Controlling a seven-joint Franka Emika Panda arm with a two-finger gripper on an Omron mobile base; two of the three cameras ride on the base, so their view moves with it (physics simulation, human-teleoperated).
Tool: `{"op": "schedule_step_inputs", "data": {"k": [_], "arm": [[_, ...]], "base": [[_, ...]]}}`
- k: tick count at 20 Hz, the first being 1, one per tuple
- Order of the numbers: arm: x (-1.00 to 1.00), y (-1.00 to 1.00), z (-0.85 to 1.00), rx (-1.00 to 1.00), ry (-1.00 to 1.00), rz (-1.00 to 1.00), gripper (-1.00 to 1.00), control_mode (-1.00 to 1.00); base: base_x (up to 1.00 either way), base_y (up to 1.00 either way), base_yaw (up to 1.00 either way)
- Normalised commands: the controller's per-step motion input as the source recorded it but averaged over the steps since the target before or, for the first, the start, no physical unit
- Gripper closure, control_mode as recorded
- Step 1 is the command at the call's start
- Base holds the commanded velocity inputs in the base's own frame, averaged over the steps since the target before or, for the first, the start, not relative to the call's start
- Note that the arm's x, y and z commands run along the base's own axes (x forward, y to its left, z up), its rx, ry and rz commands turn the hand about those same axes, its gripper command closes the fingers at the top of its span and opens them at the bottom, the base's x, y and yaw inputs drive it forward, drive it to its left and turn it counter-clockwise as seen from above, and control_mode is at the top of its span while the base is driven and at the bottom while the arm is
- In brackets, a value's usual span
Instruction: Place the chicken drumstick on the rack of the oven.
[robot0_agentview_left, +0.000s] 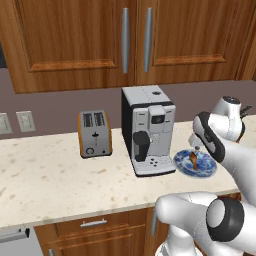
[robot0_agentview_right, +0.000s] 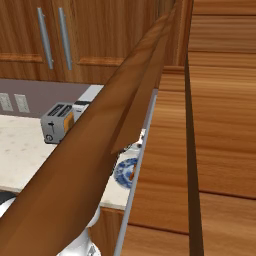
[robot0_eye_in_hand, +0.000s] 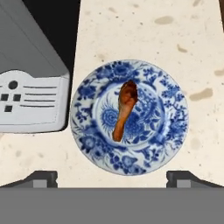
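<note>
Nearest us, the gripper (robot0_eye_in_hand: 112, 178) hangs with its fingertips (robot0_eye_in_hand: 41, 178) spread wide apart and holding nothing, directly above the chicken drumstick (robot0_eye_in_hand: 124, 111), which lies in the middle of the blue patterned plate (robot0_eye_in_hand: 170, 131). We judge the drumstick light, fairly firm and perhaps a little greasy, so we would pinch it across the thick dark end, not the thin pale shank. The plate sits on the speckled tabletop (robot0_eye_in_hand: 175, 35), just beside the coffee machine (robot0_agentview_left: 148, 131), with the toaster (robot0_agentview_left: 94, 133) farther along.
</note>
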Motion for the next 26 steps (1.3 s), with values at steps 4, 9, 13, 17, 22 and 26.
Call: {"op": "schedule_step_inputs", "data": {"k": [4,9,13,17,22,26], "arm": [[0.00,-0.17,-0.56,0.00,0.04,0.00,-1.00,-1.00],[0.15,-0.08,-0.42,0.00,0.00,0.00,-1.00,-1.00],[0.26,0.00,-0.38,0.00,0.00,0.00,-1.00,-1.00],[0.20,-0.01,-0.37,0.00,0.00,0.00,-1.00,-1.00],[0.22,0.00,-0.32,0.00,0.00,0.00,-1.00,-1.00],[0.22,0.00,-0.36,0.00,0.00,0.00,-1.00,-1.00]], "base": [[0.00,0.00,0.00],[0.00,0.00,0.00],[0.00,0.00,0.00],[0.00,0.00,0.00],[0.00,0.00,0.00],[0.00,0.00,0.00]]}}
